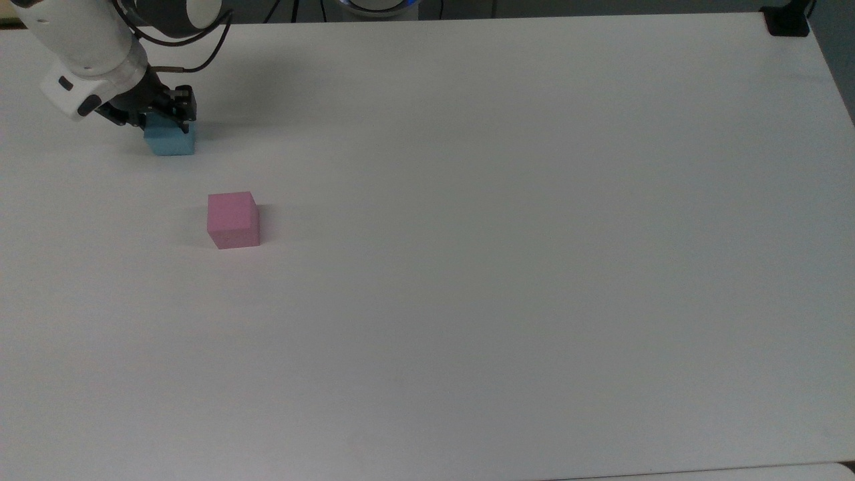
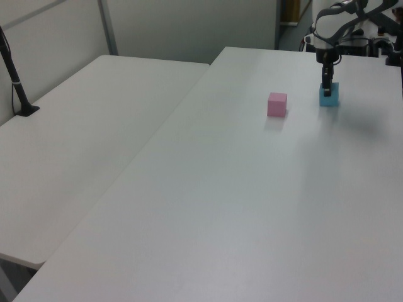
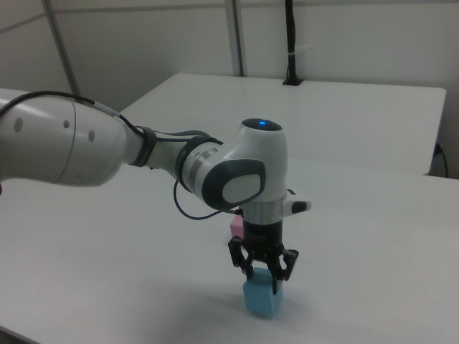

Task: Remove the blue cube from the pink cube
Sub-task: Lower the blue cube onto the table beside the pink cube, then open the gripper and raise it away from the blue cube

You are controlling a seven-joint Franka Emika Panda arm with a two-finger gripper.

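The pink cube (image 1: 232, 220) (image 2: 277, 104) stands alone on the white table (image 1: 507, 220); in the right view just a sliver of the pink cube (image 3: 234, 226) peeks out behind the wrist. The blue cube (image 1: 172, 142) (image 2: 329, 97) (image 3: 259, 299) is at table level near the top view's far left, apart from the pink cube. My gripper (image 1: 167, 124) (image 2: 326, 90) (image 3: 264, 281) points straight down, its fingers shut on the blue cube's upper part.
A black clamp (image 1: 787, 20) sits at the table's far right corner in the top view. In the left view a second white table (image 2: 75, 132) adjoins on the left, with a black post (image 2: 16, 82) on it.
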